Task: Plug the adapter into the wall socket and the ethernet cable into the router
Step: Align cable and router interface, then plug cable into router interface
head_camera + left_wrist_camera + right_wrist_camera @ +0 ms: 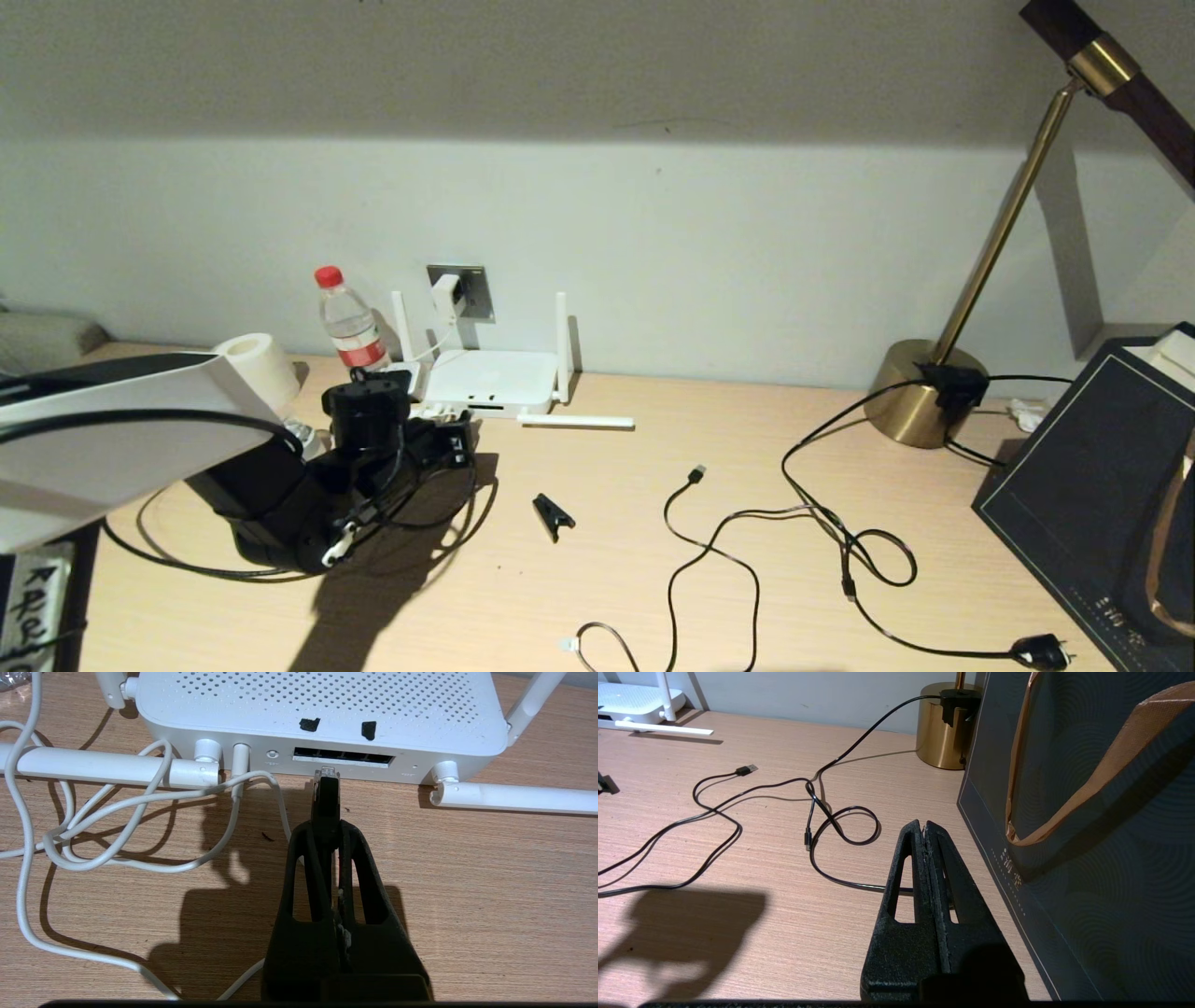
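The white router point(485, 377) lies against the wall under the grey wall socket point(473, 290). The white adapter point(445, 293) sits in that socket, and its white cord point(140, 800) curls on the desk beside the router. My left gripper point(328, 830) is shut on the ethernet cable point(326, 798). The cable's clear connector tip nearly touches the router's point(317, 709) dark port row point(343, 757). In the head view the left gripper point(455, 446) is just in front of the router. My right gripper point(924, 827) hovers shut and empty beside a dark bag.
A water bottle point(347, 322) and a white roll point(257, 366) stand left of the router. A black clip point(553, 515), a thin USB cable point(695, 476) and the lamp cord with its plug point(1041, 651) lie mid-desk. A brass lamp base point(920, 397) and a dark bag point(1092, 476) stand at the right.
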Robot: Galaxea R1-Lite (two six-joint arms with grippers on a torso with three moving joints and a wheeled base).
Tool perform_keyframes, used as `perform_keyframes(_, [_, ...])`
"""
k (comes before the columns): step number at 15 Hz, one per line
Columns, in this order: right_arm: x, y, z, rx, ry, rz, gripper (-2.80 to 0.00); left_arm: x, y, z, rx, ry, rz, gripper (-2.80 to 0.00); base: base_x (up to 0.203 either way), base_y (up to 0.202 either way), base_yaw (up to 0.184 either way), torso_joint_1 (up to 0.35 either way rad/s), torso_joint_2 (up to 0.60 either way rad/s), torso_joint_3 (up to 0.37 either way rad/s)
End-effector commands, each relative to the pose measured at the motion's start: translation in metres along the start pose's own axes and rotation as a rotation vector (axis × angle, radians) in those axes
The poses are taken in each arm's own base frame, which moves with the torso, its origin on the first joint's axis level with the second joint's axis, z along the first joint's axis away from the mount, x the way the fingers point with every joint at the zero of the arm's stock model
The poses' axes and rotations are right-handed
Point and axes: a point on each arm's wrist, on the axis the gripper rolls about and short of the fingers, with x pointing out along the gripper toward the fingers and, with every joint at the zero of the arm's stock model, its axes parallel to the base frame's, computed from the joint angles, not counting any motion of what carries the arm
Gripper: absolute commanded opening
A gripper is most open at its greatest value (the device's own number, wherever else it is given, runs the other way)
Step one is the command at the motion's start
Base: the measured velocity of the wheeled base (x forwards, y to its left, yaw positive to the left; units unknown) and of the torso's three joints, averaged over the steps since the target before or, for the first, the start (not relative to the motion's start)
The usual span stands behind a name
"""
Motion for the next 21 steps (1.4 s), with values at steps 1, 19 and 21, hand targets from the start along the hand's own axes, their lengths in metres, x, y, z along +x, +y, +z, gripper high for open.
perform_keyframes(1, [0.0011, 0.0001, -0.0042, 0.000, 0.016, 0.002, -2.80, 0.0005, -0.0002, 0.0005, -0.001, -0.006, 0.000, -2.80, 0.000, 0.000, 0.000, 0.000, 0.00, 0.000])
perform_keyframes(19, [0.0012, 0.0002, -0.0046, 0.000, 0.017, 0.002, -2.80, 0.0025, -0.0017, 0.0029, -0.001, -0.017, -0.002, -2.80, 0.000, 0.000, 0.000, 0.000, 0.00, 0.000])
perform_keyframes(21, [0.0012, 0.0002, -0.0046, 0.000, 0.017, 0.002, -2.80, 0.0047, -0.0016, 0.0003, -0.001, -0.012, -0.002, -2.80, 0.000, 0.000, 0.000, 0.000, 0.00, 0.000])
